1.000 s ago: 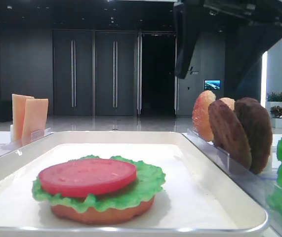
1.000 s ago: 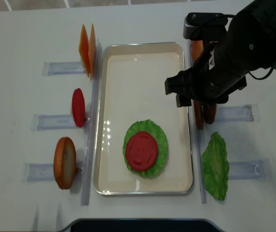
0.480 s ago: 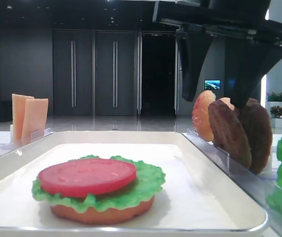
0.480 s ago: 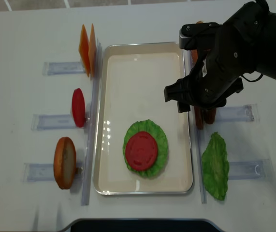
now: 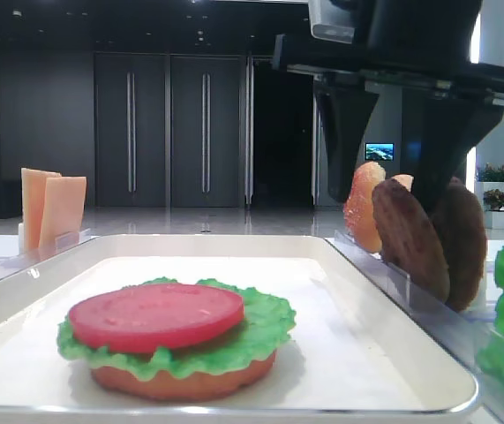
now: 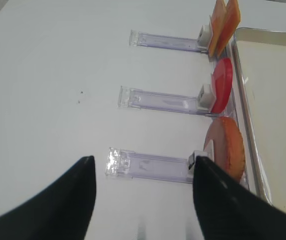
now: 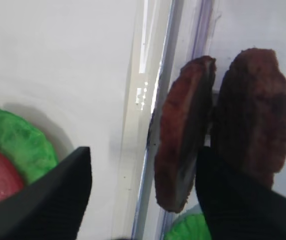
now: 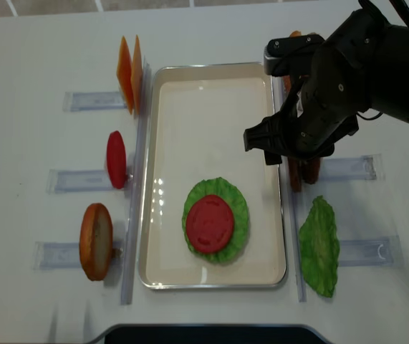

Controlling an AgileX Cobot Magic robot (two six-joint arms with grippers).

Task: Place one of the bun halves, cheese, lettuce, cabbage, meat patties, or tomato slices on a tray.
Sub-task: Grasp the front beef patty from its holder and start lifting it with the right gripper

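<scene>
**A:** Eyes on the meat patties (image 7: 183, 145), two dark grainy discs standing on edge side by side in the clear rack (image 5: 410, 291) just right of the tray (image 8: 211, 93). Where's the right gripper (image 7: 137, 192)?

**B:** Right above them. In the wrist view its dark fingers (image 7: 47, 200) are spread wide, one over the tray side, the other on the far side of the nearer patty. That nearer patty sits in the gap between them. Jaws apart, nothing pinched, and I can't tell if either finger is touching it.

**A:** From the low front view the two black fingers hang down over the patties, with a speckled bun (image 5: 364, 205) standing just behind.

**B:** On the tray there's a stack: a bun half (image 5: 181, 378) at the bottom, ruffled lettuce (image 8: 238, 208) over it, a tomato slice (image 8: 209, 222) on top. It lies toward the near end, well apart from the patties.

**A:** Beyond that?

**B:** A second lettuce leaf (image 8: 319, 247) lies right of the tray, near the patties. On the left side, cheese slices (image 8: 130, 73) stand upright at the far rack, a tomato slice (image 6: 222, 84) at the middle one, a bun half (image 6: 225, 153) at the nearest.

**A:** And the left gripper (image 6: 143, 197)?

**B:** Its dark fingers stand wide apart over bare tabletop (image 6: 57, 90), beside those left racks, holding nothing
</scene>
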